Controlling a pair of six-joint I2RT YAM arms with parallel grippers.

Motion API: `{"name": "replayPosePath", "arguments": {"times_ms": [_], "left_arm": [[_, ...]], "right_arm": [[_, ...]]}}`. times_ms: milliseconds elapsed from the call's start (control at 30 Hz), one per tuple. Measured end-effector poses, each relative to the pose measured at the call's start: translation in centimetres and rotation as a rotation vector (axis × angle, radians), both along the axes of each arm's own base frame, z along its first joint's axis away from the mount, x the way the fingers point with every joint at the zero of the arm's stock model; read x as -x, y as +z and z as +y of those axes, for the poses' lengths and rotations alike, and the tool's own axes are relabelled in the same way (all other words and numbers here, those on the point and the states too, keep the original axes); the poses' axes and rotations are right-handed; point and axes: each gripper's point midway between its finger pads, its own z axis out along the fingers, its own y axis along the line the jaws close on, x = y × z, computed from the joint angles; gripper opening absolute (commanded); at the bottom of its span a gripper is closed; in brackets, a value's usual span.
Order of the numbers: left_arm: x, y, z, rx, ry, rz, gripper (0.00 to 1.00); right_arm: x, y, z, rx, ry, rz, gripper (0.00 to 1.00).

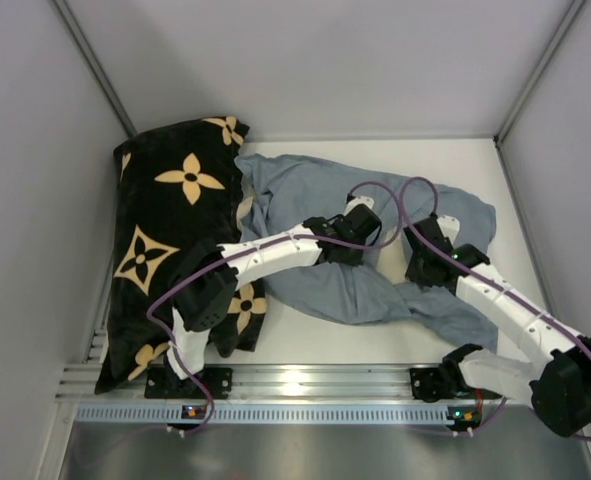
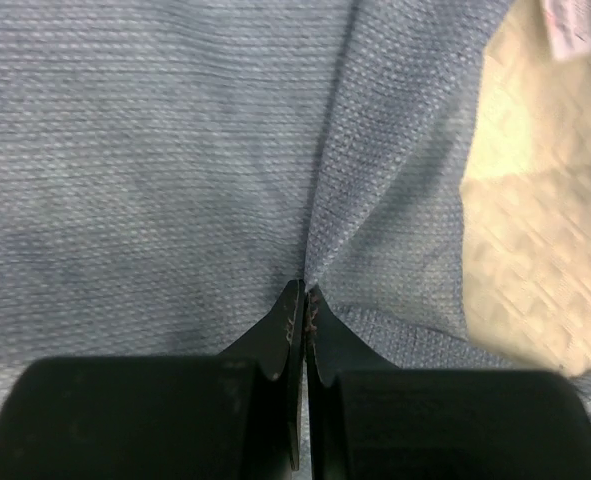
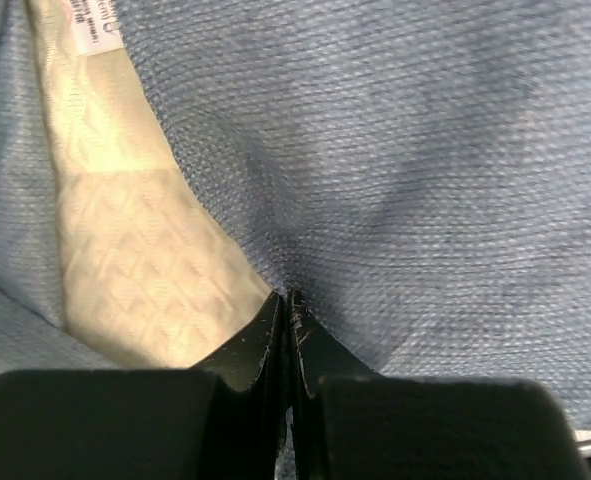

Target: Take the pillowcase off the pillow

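Observation:
The pillowcase (image 1: 305, 195) lies crumpled in the middle of the table, its plain blue-grey side showing. Both arms reach over it. My left gripper (image 2: 303, 291) is shut, with a fold of the blue-grey pillowcase (image 2: 175, 170) pinched at its tips. My right gripper (image 3: 288, 298) is also shut, on puckered pillowcase (image 3: 415, 170) fabric. The cream, diamond-textured pillow (image 2: 535, 220) shows through the opening to the right of the left gripper. The same pillow (image 3: 125, 260) shows to the left of the right gripper, with a white label (image 3: 93, 25) on it. In the top view the fabric covers nearly all of the pillow.
A black cushion (image 1: 175, 240) with tan flower motifs lies along the left wall, under the left arm's elbow. Grey walls close the table (image 1: 375, 150) in on the left, back and right. A metal rail (image 1: 305, 380) runs along the near edge.

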Motion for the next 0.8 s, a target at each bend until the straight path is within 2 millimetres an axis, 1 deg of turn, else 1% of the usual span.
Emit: {"name": "replayPosePath", "arguments": {"times_ms": [67,133,200,267,367,467,533,567,600,667,733,767,800], "left_arm": [[-0.4,0.0,0.5,0.005,0.011,0.005,0.00],[-1.2,0.0,1.6,0.014,0.033,0.017,0.00],[-2.4,0.2,3.2,0.024,0.072,0.027,0.00],[-3.9,0.5,5.5,0.047,0.124,0.037,0.00],[-6.1,1.2,10.2,0.090,0.223,0.058,0.00],[-8.0,2.5,15.6,0.139,0.335,0.065,0.00],[-8.6,3.4,18.6,0.170,0.391,0.065,0.00],[-8.7,3.9,19.7,0.184,0.408,0.064,0.00],[-8.8,4.4,20.5,0.195,0.420,0.063,0.00],[-8.6,5.3,21.2,0.206,0.420,0.056,0.00],[-8.1,6.0,21.0,0.222,0.394,0.059,0.00],[-7.9,6.1,20.8,0.229,0.380,0.064,0.03],[-7.6,6.3,20.4,0.238,0.355,0.069,0.17]], "right_arm": [[0.5,0.1,-0.5,0.015,-0.008,-0.006,0.00],[0.8,0.1,-1.0,0.033,-0.017,-0.007,0.00],[1.0,0.1,-1.2,0.039,-0.023,-0.002,0.00],[1.0,0.0,-1.2,0.038,-0.027,0.000,0.00],[1.0,-0.1,-1.1,0.034,-0.034,0.005,0.00],[0.6,-0.3,-0.8,0.022,-0.042,0.003,0.00],[0.2,-0.3,-0.4,0.005,-0.042,-0.006,0.00],[0.0,-0.3,-0.2,-0.004,-0.042,-0.011,0.00],[-0.2,-0.4,0.1,-0.014,-0.042,-0.016,0.00],[-0.6,-0.4,0.4,-0.029,-0.039,-0.022,0.00],[-0.7,-0.5,0.6,-0.036,-0.037,-0.022,0.00],[-0.7,-0.5,0.6,-0.035,-0.037,-0.020,0.00],[-0.7,-0.6,0.6,-0.033,-0.037,-0.017,0.00]]}}
